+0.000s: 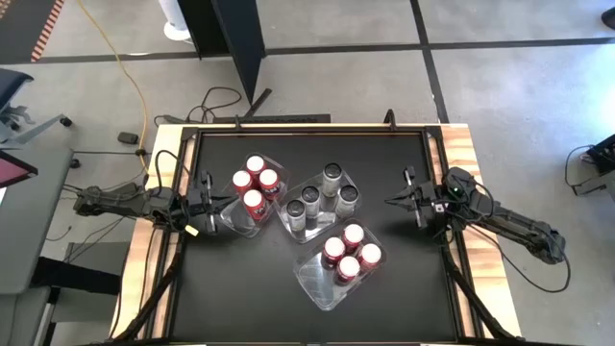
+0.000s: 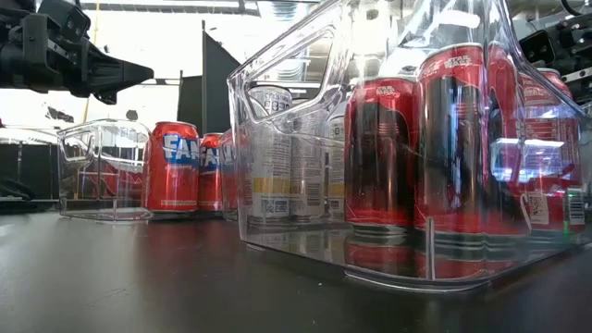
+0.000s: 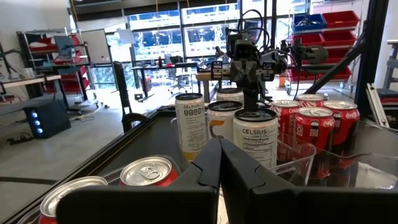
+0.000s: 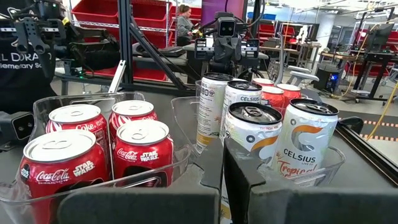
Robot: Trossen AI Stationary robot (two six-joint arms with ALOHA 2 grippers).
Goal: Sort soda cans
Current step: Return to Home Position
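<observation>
We see three clear plastic trays on the black surface point(image 1: 231, 298), each holding four soda cans. The left tray point(image 1: 231, 219) carries four red cans point(image 1: 256, 185), the middle tray point(image 1: 288, 229) four silver-grey cans point(image 1: 321, 195) with dark tops, and the near-right tray point(image 1: 315, 281) four more red cans point(image 1: 350, 252) (these read Coca-Cola with Star Wars print in the right wrist view). All the cans stand upright inside their trays; the trays sit close together in a diagonal row, the middle one just beside both neighbours.

The left gripper point(image 1: 209, 201) hovers at the left edge of the surface, just beside the left tray, its jaws pressed together and empty, as we see in its own wrist view point(image 3: 219, 163). The right gripper point(image 1: 394, 199) waits at the right side, apart from the middle tray, its jaws also together with nothing between them point(image 4: 222, 163).

In the room behind we see a person point(image 4: 185, 23) near red shelving
</observation>
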